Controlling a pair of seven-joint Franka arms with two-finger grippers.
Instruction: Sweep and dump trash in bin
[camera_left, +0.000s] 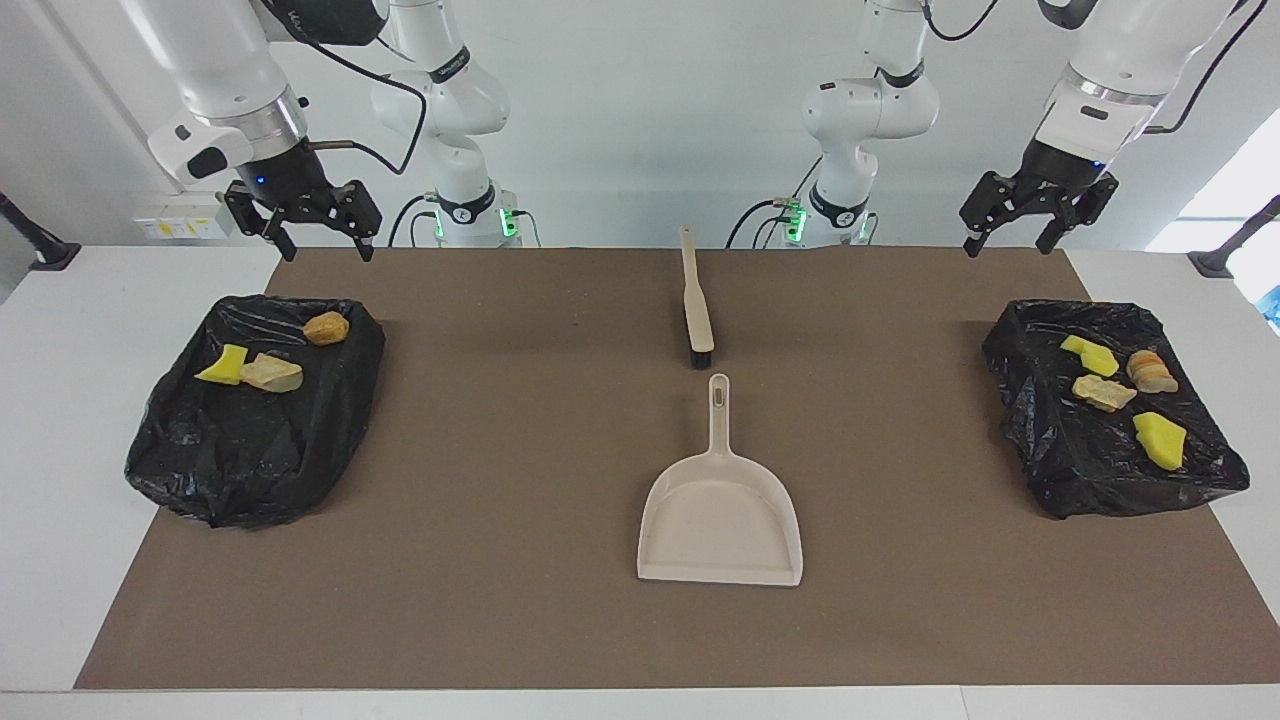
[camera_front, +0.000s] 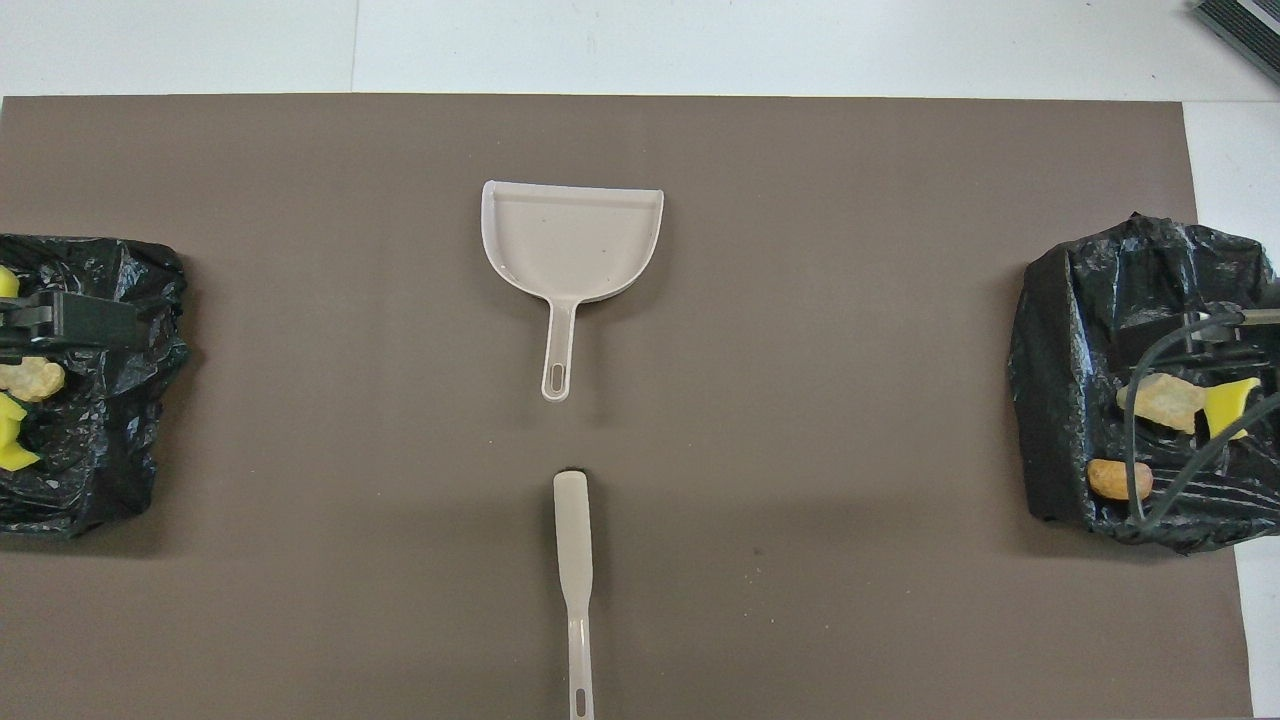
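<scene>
The trash is split between two bins, each lined with a crinkled black plastic bag. Four scraps, yellow sponge chunks (camera_left: 1160, 440) and crusty tan lumps (camera_left: 1103, 392), sit in the lined bin (camera_left: 1060, 470) at the left arm's end, and three more (camera_left: 270, 372) in the lined bin (camera_left: 250, 450) at the right arm's end. The left gripper (camera_left: 1010, 243) hangs open near its bin, holding nothing; the right gripper (camera_left: 318, 243) does likewise (fingers spread, empty). Mid-table the beige plastic dustpan (camera_left: 720, 520) lies flat, the beige hand brush (camera_left: 695, 305) nearer the robots, just apart from its handle.
</scene>
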